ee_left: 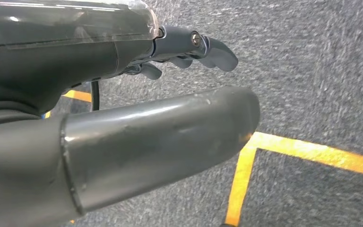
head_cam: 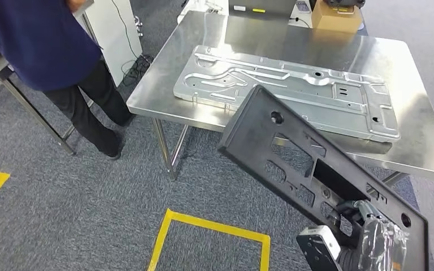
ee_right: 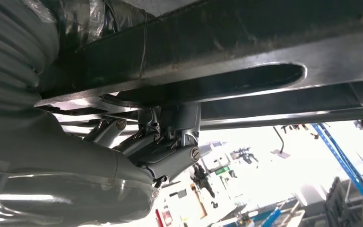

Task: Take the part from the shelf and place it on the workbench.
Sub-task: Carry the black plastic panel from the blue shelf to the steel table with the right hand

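A long black plate part (head_cam: 294, 152) with several cut-outs hangs tilted in front of the steel workbench (head_cam: 418, 90), its far end above the bench's near edge. My right hand (head_cam: 367, 226) grips its near end from below. In the right wrist view the fingers (ee_right: 170, 142) curl up against the underside of the black part (ee_right: 246, 42). My left hand (ee_left: 137, 109) hangs over grey carpet with nothing in it, thumb straight and fingers (ee_left: 203, 49) slightly bent and apart.
A large silver stamped metal panel (head_cam: 288, 90) lies across the workbench. A cardboard box (head_cam: 336, 17) sits at the bench's far side. A person in a blue top (head_cam: 45, 51) stands at the left beside another table. Yellow floor tape (head_cam: 209, 226) marks the carpet.
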Motion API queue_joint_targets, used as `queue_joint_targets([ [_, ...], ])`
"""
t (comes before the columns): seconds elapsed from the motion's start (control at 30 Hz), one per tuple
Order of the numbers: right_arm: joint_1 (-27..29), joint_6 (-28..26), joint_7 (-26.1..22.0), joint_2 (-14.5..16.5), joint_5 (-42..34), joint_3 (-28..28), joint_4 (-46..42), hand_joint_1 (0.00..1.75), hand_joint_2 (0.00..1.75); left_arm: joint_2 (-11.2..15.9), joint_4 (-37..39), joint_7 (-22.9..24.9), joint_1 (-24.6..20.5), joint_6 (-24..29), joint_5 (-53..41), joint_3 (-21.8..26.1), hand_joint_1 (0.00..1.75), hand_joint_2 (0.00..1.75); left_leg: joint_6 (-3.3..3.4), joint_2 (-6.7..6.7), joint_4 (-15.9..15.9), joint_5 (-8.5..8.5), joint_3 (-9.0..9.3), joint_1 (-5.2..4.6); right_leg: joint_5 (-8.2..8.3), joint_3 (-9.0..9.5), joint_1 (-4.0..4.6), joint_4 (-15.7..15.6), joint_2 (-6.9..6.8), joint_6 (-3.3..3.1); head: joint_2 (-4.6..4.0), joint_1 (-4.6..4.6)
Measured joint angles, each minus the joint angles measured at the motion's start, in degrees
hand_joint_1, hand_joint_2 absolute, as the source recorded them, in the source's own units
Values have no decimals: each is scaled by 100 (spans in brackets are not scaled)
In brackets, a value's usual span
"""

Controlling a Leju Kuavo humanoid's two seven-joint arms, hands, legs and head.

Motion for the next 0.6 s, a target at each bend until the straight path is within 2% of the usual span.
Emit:
queue_joint_targets([
  [0.07,14,46,-45,26,-36,-25,4,175,175,-2,-7,0,-5,-7,1,15,0,0,29,3,-6,-49,47,-7,-257,-479,-13,768,-1,24,0,-1],
  [0.1,23,69,-60,39,-54,-32,12,175,175,-2,-10,0,-5,-9,1,19,0,0,29,1,-6,-80,79,-11,-260,-663,-18,997,-2,30,0,-1],
  [0.13,30,85,-68,54,-63,-37,20,175,175,-2,-13,0,-3,-11,1,22,0,0,23,-3,-6,-114,122,-13,-148,-749,-19,1025,-2,29,0,-1],
  [0.17,33,94,-73,64,-68,-40,27,175,175,-5,-14,0,-1,-12,0,25,0,0,13,-10,-6,-152,181,-13,82,-713,-19,816,-3,18,0,-1],
  [0.2,33,100,-79,73,-69,-43,31,175,175,-10,-15,0,0,-12,0,26,0,0,0,-15,-6,-193,246,-13,364,-591,-17,451,-4,-2,0,0],
  [0.23,32,104,-85,80,-70,-45,34,175,175,-18,-15,0,0,-13,1,28,0,0,-19,-18,-10,-234,297,-16,566,-453,-5,96,-6,-30,0,0],
  [0.27,32,108,-92,88,-71,-48,35,175,175,-26,-16,0,-5,-13,1,31,0,0,-43,-24,-10,-271,330,-23,694,-329,11,-211,-7,-61,0,1],
  [0.3,33,112,-96,96,-72,-50,37,175,175,-31,-23,1,-13,-13,2,34,0,0,-69,-25,-17,-297,342,-27,726,-264,30,-377,-8,-88,0,1],
  [0.37,38,120,-99,115,-74,-59,38,175,175,-35,-38,0,-31,-14,2,40,0,0,-128,-23,-53,-326,356,-33,675,-232,54,-466,1,-137,0,1],
  [0.43,47,121,-99,137,-74,-66,37,175,175,-37,-52,0,-44,-14,2,42,0,0,-182,-12,-41,-374,398,-31,665,-167,18,-531,8,-190,0,0],
  [0.47,48,121,-100,149,-74,-69,37,175,175,-39,-55,-1,-52,-14,2,42,0,0,-207,-9,115,-461,345,-30,657,-115,-3,-574,2,-221,0,-2],
  [0.5,51,121,-100,162,-74,-70,37,175,175,-40,-59,-1,-56,-14,2,43,0,0,-228,-8,394,-592,213,-23,641,-63,-17,-605,-8,-252,0,-4],
  [0.57,51,122,-100,179,-74,-72,38,175,175,-43,-60,-2,-54,-14,2,43,0,0,-265,-7,1209,-899,-269,-15,583,5,-11,-617,-25,-296,0,-8],
  [0.6,53,122,-100,183,-74,-72,39,175,175,-42,-60,-2,-46,-14,2,44,0,0,-278,-7,1513,-953,-488,-13,550,37,-8,-616,-23,-302,0,-7],
])
